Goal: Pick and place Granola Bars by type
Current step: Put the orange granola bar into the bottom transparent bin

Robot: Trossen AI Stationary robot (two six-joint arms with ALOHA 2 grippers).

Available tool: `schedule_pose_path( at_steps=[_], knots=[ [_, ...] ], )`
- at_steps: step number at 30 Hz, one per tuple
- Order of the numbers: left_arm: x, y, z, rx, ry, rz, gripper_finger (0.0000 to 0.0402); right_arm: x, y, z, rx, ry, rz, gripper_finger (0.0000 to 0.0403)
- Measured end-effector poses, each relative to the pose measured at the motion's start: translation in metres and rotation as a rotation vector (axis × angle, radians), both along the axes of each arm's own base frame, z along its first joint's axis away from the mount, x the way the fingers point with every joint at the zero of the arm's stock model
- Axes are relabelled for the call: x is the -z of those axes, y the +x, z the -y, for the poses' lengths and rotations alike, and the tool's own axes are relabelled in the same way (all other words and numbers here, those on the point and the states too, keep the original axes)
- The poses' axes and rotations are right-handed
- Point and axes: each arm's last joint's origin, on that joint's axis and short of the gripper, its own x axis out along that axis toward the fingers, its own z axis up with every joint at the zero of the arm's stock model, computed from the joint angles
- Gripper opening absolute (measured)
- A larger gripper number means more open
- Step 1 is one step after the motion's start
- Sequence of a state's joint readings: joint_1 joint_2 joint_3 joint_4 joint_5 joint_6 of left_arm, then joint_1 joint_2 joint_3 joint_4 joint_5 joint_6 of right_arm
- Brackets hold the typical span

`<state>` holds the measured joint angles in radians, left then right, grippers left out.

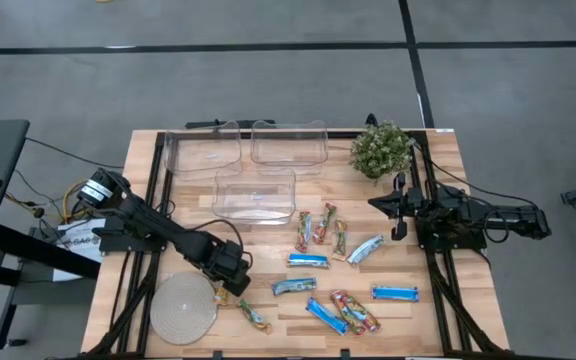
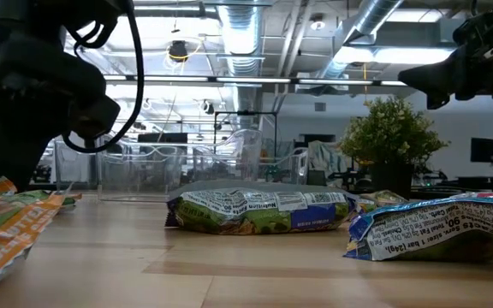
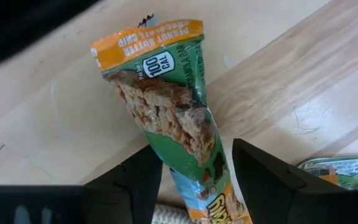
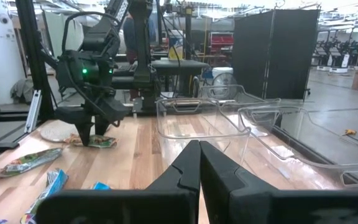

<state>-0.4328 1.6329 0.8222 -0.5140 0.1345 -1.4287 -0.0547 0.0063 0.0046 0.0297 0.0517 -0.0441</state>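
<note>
Granola bars lie scattered on the near half of the table: multicoloured ones (image 1: 304,230), bright blue ones (image 1: 395,293) and silvery-blue ones (image 1: 365,248). My left gripper (image 1: 230,276) is open and points down over a green-and-orange bar (image 3: 179,118) beside the round pale disc (image 1: 183,308). Its fingers stand on either side of that bar's middle, and I see no touch. The bar lies flat on the wood, one end toward the disc. My right gripper (image 4: 199,168) is shut and empty, hovering near the plant (image 1: 380,150).
Three clear plastic bins (image 1: 256,192) (image 1: 203,150) (image 1: 288,143) stand at the table's far middle. A potted plant sits at the far right. Another multicoloured bar (image 1: 253,315) lies just right of the disc. Bare wood shows between the bins and the bars.
</note>
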Motion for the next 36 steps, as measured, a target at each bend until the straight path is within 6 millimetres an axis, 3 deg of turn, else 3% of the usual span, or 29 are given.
schedule_pose_path(
  at_steps=[17, 25, 36],
  knots=[
    [0.002, -0.003, -0.003, 0.060, 0.051, -0.004, 0.0035, 0.000, 0.000, 0.000, 0.000, 0.000, 0.000, 0.0000],
    [-0.004, 0.008, 0.001, 0.129, 0.066, 0.083, 0.0035, 0.000, 0.000, 0.000, 0.000, 0.000, 0.000, 0.0000],
    [-0.032, 0.035, 0.007, 0.139, 0.171, 0.309, 0.0029, 0.000, 0.000, 0.000, 0.000, 0.000, 0.000, 0.0000]
  ],
)
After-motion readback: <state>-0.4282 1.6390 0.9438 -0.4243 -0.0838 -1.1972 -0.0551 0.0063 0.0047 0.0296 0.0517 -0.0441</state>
